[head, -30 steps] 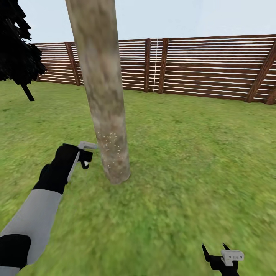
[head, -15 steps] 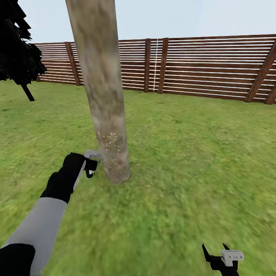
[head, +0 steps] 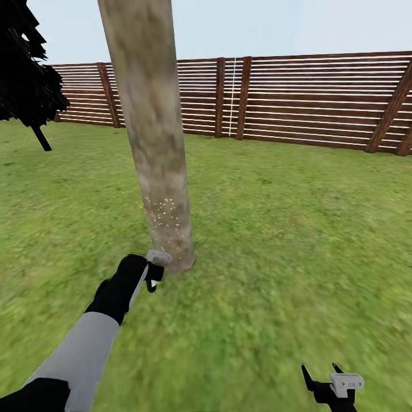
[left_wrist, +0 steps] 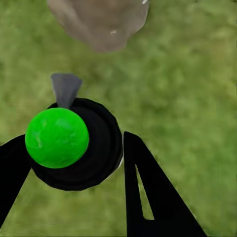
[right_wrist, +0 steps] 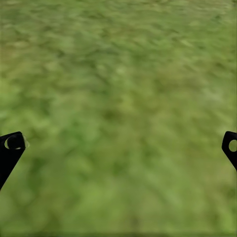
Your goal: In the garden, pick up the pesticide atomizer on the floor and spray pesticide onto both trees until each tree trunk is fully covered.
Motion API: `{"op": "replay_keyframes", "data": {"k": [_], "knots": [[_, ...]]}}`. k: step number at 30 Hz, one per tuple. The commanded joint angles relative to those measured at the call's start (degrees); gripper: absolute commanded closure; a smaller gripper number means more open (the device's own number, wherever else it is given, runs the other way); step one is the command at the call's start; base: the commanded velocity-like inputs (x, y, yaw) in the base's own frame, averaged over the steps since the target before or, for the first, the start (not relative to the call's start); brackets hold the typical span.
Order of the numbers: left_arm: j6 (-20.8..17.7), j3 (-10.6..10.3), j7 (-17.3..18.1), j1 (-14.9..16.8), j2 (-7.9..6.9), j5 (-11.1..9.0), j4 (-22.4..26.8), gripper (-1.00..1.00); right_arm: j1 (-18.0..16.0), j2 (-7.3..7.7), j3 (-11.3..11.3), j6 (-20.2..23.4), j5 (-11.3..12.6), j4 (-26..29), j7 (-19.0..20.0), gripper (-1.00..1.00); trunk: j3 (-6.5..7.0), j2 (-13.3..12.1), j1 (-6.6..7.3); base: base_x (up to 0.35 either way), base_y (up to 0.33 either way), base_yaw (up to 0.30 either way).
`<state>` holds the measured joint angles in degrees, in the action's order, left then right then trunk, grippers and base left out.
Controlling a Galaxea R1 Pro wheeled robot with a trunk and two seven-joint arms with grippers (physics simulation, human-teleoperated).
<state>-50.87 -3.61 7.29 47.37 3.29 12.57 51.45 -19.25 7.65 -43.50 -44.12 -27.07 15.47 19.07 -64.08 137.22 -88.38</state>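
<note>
One thick tree trunk (head: 151, 131) rises from the grass (head: 274, 240) just ahead of the left gripper (head: 153, 273), with a patch of white spray specks (head: 166, 214) on its bark above the gripper and a slatted wooden fence (head: 297, 100) far beyond. The left gripper is clamped on the one spray bottle (left_wrist: 79, 143), its two black fingers (left_wrist: 148, 192) pressed against the bottle's round dark body with the green dot, low beside the trunk's foot. The right gripper (right_wrist: 118, 148) hangs with its fingers spread wide and nothing between them, grass beneath it.

Spread end effector (right_wrist: 118, 148) above grass (right_wrist: 118, 74)
</note>
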Motion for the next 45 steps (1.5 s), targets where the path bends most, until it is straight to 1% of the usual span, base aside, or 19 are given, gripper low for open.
{"op": "replay_keyframes", "data": {"k": [1,2,3,5,6,8,10,11,14,17,18,19,20,23,24,28,33,37,45], "knots": [[2.49,0.04,-0.49,0.00,-1.04,-0.55,-1.25,1.00,0.00,0.00,0.00,0.00,0.00,0.00,0.00,-1.00,0.00,0.00,0.00,0.000,0.000,0.000],[4.69,0.21,-2.84,0.00,-2.10,-0.68,-2.77,1.00,0.00,0.00,0.00,0.00,0.00,0.00,0.00,-1.00,0.00,0.00,0.00,0.000,0.000,0.000],[6.55,0.87,-5.83,0.00,-2.53,-0.89,-3.95,1.00,0.00,0.00,0.00,0.00,0.00,0.00,0.00,-1.00,0.00,0.00,0.00,0.000,0.000,0.000],[9.16,1.15,-7.55,0.00,-1.75,-1.10,-6.19,1.00,0.00,0.00,0.00,0.00,0.00,0.00,0.00,-1.00,0.00,0.00,0.00,0.000,0.000,0.000],[9.51,1.17,-7.72,0.00,-0.93,-1.12,-7.18,1.00,0.00,0.00,0.00,0.00,0.00,0.00,0.00,-1.00,0.00,0.00,0.00,0.000,0.000,0.000],[9.94,1.17,-7.88,0.00,2.37,-0.96,-9.02,1.00,0.00,0.00,0.00,0.00,0.00,-0.04,0.00,-1.00,0.00,0.00,0.00,0.000,0.000,0.000],[9.99,1.01,-7.90,0.00,4.16,-0.98,-9.78,1.00,0.00,0.00,0.00,0.00,0.00,-0.01,0.00,-1.00,0.00,0.00,0.00,0.000,0.000,0.000],[10.00,0.96,-7.90,0.00,4.49,-0.97,-9.89,1.00,0.00,0.00,0.00,0.00,0.00,-0.03,0.00,-1.00,0.00,0.00,0.00,0.000,0.000,0.000],[10.00,0.90,-7.90,0.00,3.83,-0.65,-10.14,1.00,0.00,0.00,0.00,0.00,0.00,-0.06,0.00,-1.00,0.00,0.00,0.00,0.000,0.000,0.000],[10.96,1.16,-8.11,0.00,0.50,-0.79,-12.28,1.00,0.00,0.00,0.00,0.00,0.00,-0.01,0.00,-1.00,0.00,0.00,0.00,0.000,0.000,0.000],[14.81,1.32,-8.89,0.00,-0.16,-0.86,-14.85,1.00,0.00,0.00,0.00,0.00,0.00,0.00,0.01,-1.00,0.00,0.00,0.00,0.000,0.000,0.000],[18.01,1.74,-11.04,0.00,-0.18,-1.17,-17.13,1.00,0.00,0.00,0.00,0.00,-0.03,0.00,0.01,-1.00,0.00,0.00,0.00,0.000,0.000,0.000],[26.58,3.16,-16.16,0.00,0.10,-5.22,-22.71,1.00,0.00,-0.06,0.00,0.00,-0.15,0.00,0.08,-1.00,0.00,0.00,0.00,0.000,0.000,0.000],[28.29,3.33,-16.95,-1.02,0.05,-11.02,-23.60,1.00,0.00,-0.02,0.00,0.00,-0.09,0.00,0.07,-1.00,0.00,0.00,0.00,0.000,0.000,0.000],[28.54,3.29,-17.00,-1.38,0.02,-12.03,-23.75,1.00,0.00,-0.01,0.00,0.00,-0.04,0.05,0.03,-1.00,0.00,0.00,0.00,0.000,0.000,0.000],[28.72,3.34,-17.04,-2.62,-0.41,-12.87,-23.19,1.00,0.00,0.00,-0.08,0.00,0.16,0.09,-0.08,-1.00,0.00,0.00,0.00,0.000,-0.169,0.001],[28.91,3.33,-17.04,-3.03,-0.07,-13.09,-23.38,1.00,0.00,-0.08,-0.09,0.00,0.18,0.01,-0.16,-1.00,0.00,0.00,0.00,0.102,-0.263,0.199],[32.90,3.35,-18.52,-3.16,-0.11,-13.07,-23.71,1.00,0.00,-0.09,-0.09,-0.01,0.18,0.00,-0.17,-1.00,0.00,0.00,0.00,0.178,-0.240,0.275],[33.46,3.26,-19.23,-3.81,0.19,-13.28,-23.82,1.00,0.00,-0.09,-0.07,-0.04,0.18,0.00,-0.18,-1.00,0.00,0.00,0.00,0.069,-0.259,0.196]]}}
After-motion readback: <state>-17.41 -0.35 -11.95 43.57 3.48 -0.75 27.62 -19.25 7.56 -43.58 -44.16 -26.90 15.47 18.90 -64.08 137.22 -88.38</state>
